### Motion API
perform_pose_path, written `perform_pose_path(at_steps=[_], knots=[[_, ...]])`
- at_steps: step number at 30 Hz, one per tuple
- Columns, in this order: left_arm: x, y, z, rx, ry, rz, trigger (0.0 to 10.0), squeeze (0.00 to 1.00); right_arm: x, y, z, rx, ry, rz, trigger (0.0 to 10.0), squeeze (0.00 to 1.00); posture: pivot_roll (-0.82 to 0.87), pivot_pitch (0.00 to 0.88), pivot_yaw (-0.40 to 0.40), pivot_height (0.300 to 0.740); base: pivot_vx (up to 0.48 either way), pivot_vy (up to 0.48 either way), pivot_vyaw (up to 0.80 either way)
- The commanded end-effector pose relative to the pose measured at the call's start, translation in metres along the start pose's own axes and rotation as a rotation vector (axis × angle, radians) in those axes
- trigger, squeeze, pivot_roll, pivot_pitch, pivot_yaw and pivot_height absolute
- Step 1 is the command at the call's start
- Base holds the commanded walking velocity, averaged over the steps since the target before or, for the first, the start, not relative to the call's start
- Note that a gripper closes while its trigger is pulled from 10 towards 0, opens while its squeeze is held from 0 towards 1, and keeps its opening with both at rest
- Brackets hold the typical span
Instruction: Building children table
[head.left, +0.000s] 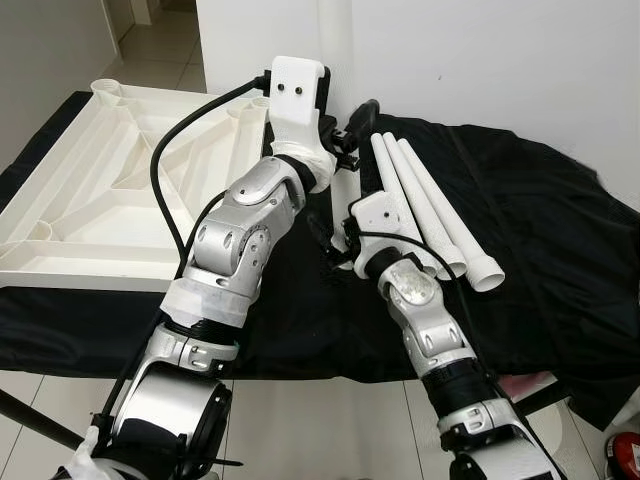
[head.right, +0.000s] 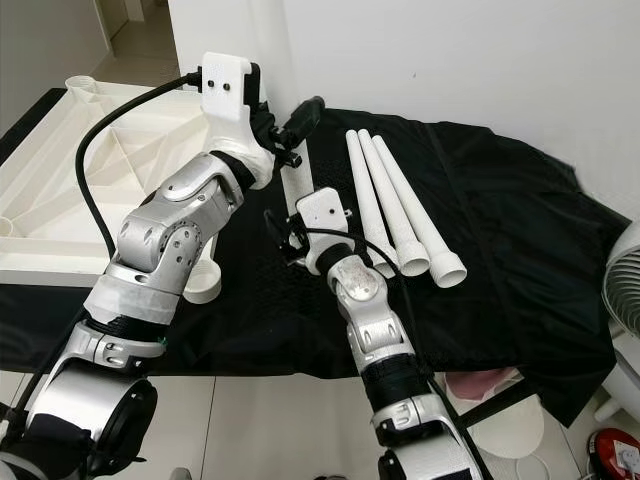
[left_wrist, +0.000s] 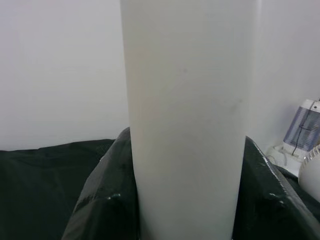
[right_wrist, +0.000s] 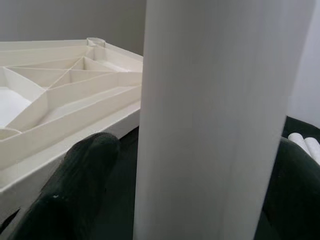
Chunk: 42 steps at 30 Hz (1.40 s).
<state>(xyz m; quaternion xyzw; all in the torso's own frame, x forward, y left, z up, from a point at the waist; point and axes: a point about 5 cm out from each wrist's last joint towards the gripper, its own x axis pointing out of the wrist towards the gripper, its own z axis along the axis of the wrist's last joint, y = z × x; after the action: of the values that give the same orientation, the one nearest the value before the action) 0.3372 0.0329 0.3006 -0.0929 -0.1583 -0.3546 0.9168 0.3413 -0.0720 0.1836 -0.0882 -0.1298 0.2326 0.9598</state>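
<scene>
**Risks, left to right.** At left of frame, upturned white tabletop (head.left: 90, 200) on the black cloth (head.left: 540, 230), ribs and corner sockets facing up, one socket (head.left: 105, 90) at upper left. Likely to slide on the cloth if pushed sideways during insertion. At centre, held leg (head.right: 296, 190) clamped at one place along its length. Prone to twisting or slipping through smooth fingers if the two arms move out of step. Hard to align with a socket, judging by how much of each wrist view is blocked by the tube. At right of centre, three spare legs (head.left: 430, 210) lying side by side on the cloth, just beside the right forearm. Liable to roll toward the table edge if nudged by an elbow.

**Pose, left to right.** Left arm bent sharply and raised, wrist at upper centre near the wall. Left gripper (head.left: 350, 135) closed around the far part of the held leg, black fingers (left_wrist: 105, 205) pressing both sides of the tube in the left wrist view. Right arm reaching up from lower right, forearm above the cloth. Right gripper (head.right: 290, 235) open around the near part of the same leg, fingers (right_wrist: 85, 180) flanking it, aimed toward the tabletop. Insertion into a socket not yet begun.
</scene>
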Motion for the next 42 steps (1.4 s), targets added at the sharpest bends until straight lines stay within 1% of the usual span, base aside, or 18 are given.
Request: perform_pose_path(at_steps=[1, 11, 12, 13, 14, 17, 18, 20, 30, 31, 32, 33, 34, 35, 36, 38, 39, 42], knots=[[0.001, -0.006, 0.002, 0.019, -0.010, -0.009, 10.0, 0.00, 0.000, -0.004, -0.006, 0.023, 0.051, -0.023, 10.0, 0.00, 0.07, 0.035, -0.069, 0.740, 0.000, 0.000, 0.00], [0.001, -0.010, 0.003, 0.023, -0.017, -0.015, 10.0, 0.00, 0.000, -0.003, -0.010, 0.020, 0.091, -0.011, 10.0, 0.00, 0.08, 0.039, -0.071, 0.740, 0.000, 0.000, 0.00], [0.001, -0.010, 0.003, 0.024, -0.017, -0.017, 10.0, 0.00, 0.000, -0.003, -0.010, 0.020, 0.094, -0.011, 6.4, 0.00, 0.08, 0.041, -0.071, 0.740, 0.000, 0.000, 0.00], [0.001, -0.010, 0.003, 0.024, -0.017, -0.017, 10.0, 0.00, 0.000, -0.003, -0.010, 0.020, 0.094, -0.011, 6.4, 0.00, 0.08, 0.041, -0.071, 0.740, 0.000, 0.000, 0.00], [0.001, -0.011, 0.003, 0.025, -0.017, -0.019, 10.0, 0.00, 0.001, -0.004, -0.010, 0.020, 0.094, -0.011, 2.9, 0.00, 0.08, 0.039, -0.071, 0.740, 0.000, 0.000, 0.00], [0.002, -0.012, 0.003, 0.026, -0.017, -0.023, 10.0, 0.00, 0.002, -0.004, -0.009, 0.027, 0.090, -0.011, 2.4, 0.00, 0.08, 0.036, -0.070, 0.740, 0.000, 0.000, 0.00], [0.002, -0.013, 0.003, 0.026, -0.016, -0.025, 10.0, 0.00, 0.002, -0.004, -0.008, 0.023, 0.086, -0.012, 0.7, 0.00, 0.08, 0.036, -0.069, 0.740, 0.000, 0.000, 0.00], [0.002, -0.014, 0.003, 0.028, -0.016, -0.028, 10.0, 0.00, 0.003, -0.004, -0.007, 0.021, 0.084, -0.013, 0.0, 0.00, 0.08, 0.035, -0.070, 0.740, 0.000, 0.000, 0.00], [0.003, -0.019, 0.001, 0.042, -0.005, -0.046, 10.0, 0.00, 0.003, -0.006, -0.006, 0.060, 0.082, -0.037, 0.0, 0.00, 0.08, 0.038, -0.069, 0.740, 0.000, 0.000, 0.00], [0.002, -0.021, 0.000, 0.059, -0.002, -0.062, 10.0, 0.00, 0.003, -0.007, -0.007, 0.073, 0.086, -0.050, 0.9, 0.00, 0.08, 0.038, -0.069, 0.740, 0.000, 0.000, 0.00], [0.001, -0.023, -0.001, 0.060, 0.001, -0.079, 10.0, 0.00, 0.003, -0.007, -0.007, 0.078, 0.089, -0.061, 3.1, 0.00, 0.08, 0.038, -0.069, 0.740, 0.000, 0.000, 0.00], [0.001, -0.023, -0.001, 0.060, 0.001, -0.079, 10.0, 0.00, 0.003, -0.007, -0.007, 0.078, 0.089, -0.061, 3.1, 0.00, 0.08, 0.038, -0.069, 0.740, 0.000, 0.000, 0.00], [0.001, -0.025, -0.002, 0.046, 0.003, -0.091, 10.0, 0.12, 0.004, -0.007, -0.007, 0.078, 0.085, -0.071, 10.0, 0.00, 0.08, 0.041, -0.068, 0.740, 0.000, 0.000, 0.00], [0.001, -0.025, -0.002, 0.046, 0.003, -0.091, 10.0, 0.12, 0.004, -0.007, -0.007, 0.078, 0.085, -0.071, 10.0, 0.00, 0.08, 0.041, -0.068, 0.740, 0.000, 0.000, 0.00], [0.001, -0.025, -0.002, 0.035, 0.004, -0.098, 10.0, 0.68, 0.004, -0.007, -0.006, 0.077, 0.078, -0.078, 10.0, 0.00, 0.08, 0.041, -0.068, 0.740, 0.000, 0.000, 0.00], [0.001, -0.025, -0.002, 0.035, 0.004, -0.098, 10.0, 0.68, 0.004, -0.007, -0.006, 0.077, 0.078, -0.078, 10.0, 0.00, 0.08, 0.041, -0.068, 0.740, 0.000, 0.000, 0.00], [-0.001, -0.028, -0.002, 0.011, 0.000, -0.124, 10.0, 1.00, 0.005, -0.007, -0.003, 0.106, 0.059, -0.096, 10.0, 0.00, 0.08, 0.042, -0.065, 0.740, 0.000, 0.000, 0.00], [-0.002, -0.031, 0.000, -0.005, -0.006, -0.152, 10.0, 1.00, 0.006, -0.010, 0.000, 0.157, 0.033, -0.141, 10.0, 0.00, 0.09, 0.045, -0.063, 0.740, 0.000, 0.000, 0.00]])
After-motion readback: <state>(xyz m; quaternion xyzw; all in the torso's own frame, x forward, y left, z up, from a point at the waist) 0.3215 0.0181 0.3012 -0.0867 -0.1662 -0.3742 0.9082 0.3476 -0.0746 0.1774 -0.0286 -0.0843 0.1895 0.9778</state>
